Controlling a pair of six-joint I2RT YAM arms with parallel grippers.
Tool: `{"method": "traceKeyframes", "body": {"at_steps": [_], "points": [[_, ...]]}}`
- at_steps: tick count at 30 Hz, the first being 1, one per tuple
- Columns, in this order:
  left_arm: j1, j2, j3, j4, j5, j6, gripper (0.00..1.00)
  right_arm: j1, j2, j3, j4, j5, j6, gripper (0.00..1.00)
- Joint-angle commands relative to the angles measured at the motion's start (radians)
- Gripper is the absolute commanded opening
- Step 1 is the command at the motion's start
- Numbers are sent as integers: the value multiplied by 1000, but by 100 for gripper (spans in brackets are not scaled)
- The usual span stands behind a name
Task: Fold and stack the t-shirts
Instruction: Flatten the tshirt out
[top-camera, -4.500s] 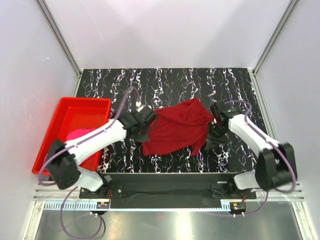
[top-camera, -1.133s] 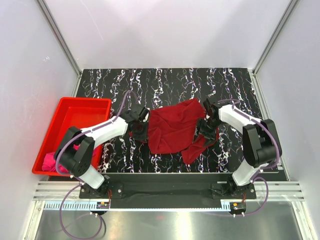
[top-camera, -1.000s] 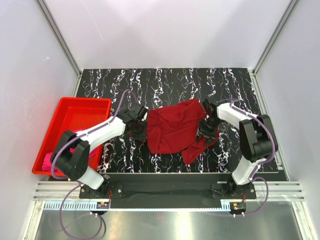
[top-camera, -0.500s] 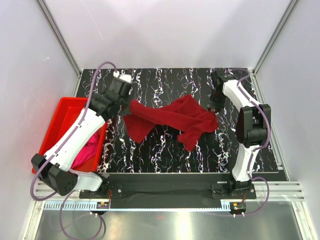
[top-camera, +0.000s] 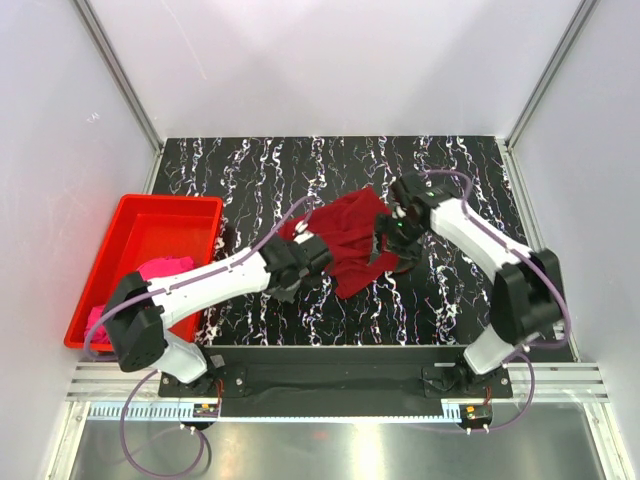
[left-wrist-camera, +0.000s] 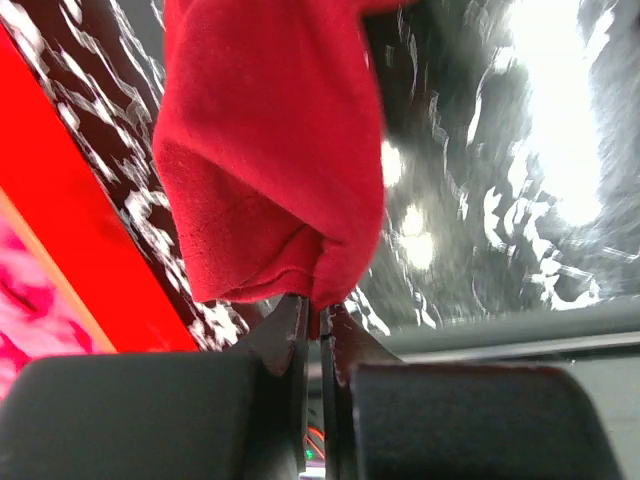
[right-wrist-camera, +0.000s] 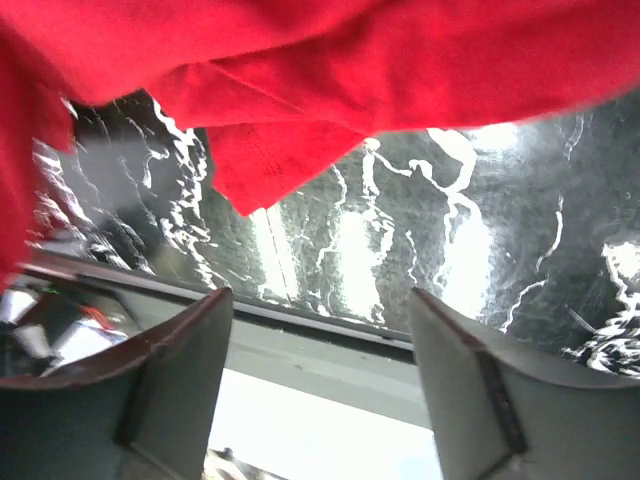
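Note:
The dark crimson t-shirt (top-camera: 345, 232) hangs bunched over the middle of the table. My left gripper (top-camera: 308, 257) is at its near left edge, shut on a fold of the cloth (left-wrist-camera: 280, 150), which rises from the pinched fingertips (left-wrist-camera: 320, 308). My right gripper (top-camera: 394, 236) is at the shirt's right side, jaws wide open and nothing between them (right-wrist-camera: 320, 295). The red cloth (right-wrist-camera: 350, 60) hangs just beyond its fingers. The magenta pink t-shirt (top-camera: 152, 272) lies crumpled in the red bin.
The red plastic bin (top-camera: 135, 225) stands at the table's left edge; its wall (left-wrist-camera: 60, 200) shows in the left wrist view. The black marbled table (top-camera: 300, 165) extends behind the shirt. White enclosure walls stand on three sides.
My left gripper carried the shirt from the far left back toward the centre and nearer. The right arm came from the back right to the shirt and opened. The shirt is now bunched.

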Motion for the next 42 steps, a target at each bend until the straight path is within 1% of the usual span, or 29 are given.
{"method": "traceKeyframes", "body": {"at_steps": [1,2,3,4,6,9,10,11,14,17,19,23,26,28,30,31,33,34,35,36,37,39,40,41,42], "points": [[-9,-45,-50,-13,1,-165,0,-89,-99,-151,145,-110,128,79],[-9,-57,-58,-5,7,-175,0,-173,-125,-189,185,-126,181,85],[-9,-68,-69,8,15,-181,0,-203,-139,-223,263,-134,199,88],[-9,-92,-73,18,33,-192,0,-230,-150,-266,299,-128,215,92],[-9,-123,-83,41,59,-195,0,-261,-154,-292,391,-103,226,92],[-9,-151,-81,45,58,-198,0,-266,-90,-280,431,-48,260,87],[-9,-172,-78,44,53,-198,0,-266,-60,-276,433,-30,283,83],[-9,-186,-76,42,46,-196,0,-266,-47,-274,437,-10,289,76],[-7,-234,-61,39,16,-192,0,-278,0,-259,454,47,275,74],[-4,-260,-44,24,-10,-190,0,-287,50,-231,402,82,278,70],[-3,-263,-29,15,-20,-187,0,-290,36,-236,388,86,280,70],[-1,-263,-24,10,-30,-190,0,-303,-42,-321,405,110,269,73],[-1,-266,-11,10,-30,-193,0,-320,-18,-338,455,84,249,74],[0,-272,0,7,-34,-196,0,-321,40,-317,486,76,213,72],[2,-283,11,4,-34,-196,0,-323,79,-283,520,78,187,67],[4,-287,14,6,-34,-196,0,-323,103,-276,534,78,176,55],[4,-298,25,-7,-50,-192,0,-327,123,-256,548,90,159,42],[5,-303,26,-10,-59,-187,0,-330,125,-248,545,93,154,17],[5,-313,28,-19,-94,-175,0,-341,129,-219,513,98,144,6],[17,-316,37,-27,-114,-169,0,-344,123,-190,471,112,115,0],[29,-321,43,-34,-132,-158,0,-347,116,-156,368,188,101,0],[98,-339,72,-40,-163,-106,0,-359,59,-37,258,283,49,0],[129,-344,86,-39,-169,-88,0,-359,33,11,162,387,29,0],[161,-352,100,-28,-171,-39,0,-361,7,115,126,427,1,0],[228,-352,136,-18,-169,-9,0,-361,-39,166,95,458,-58,0]]}}
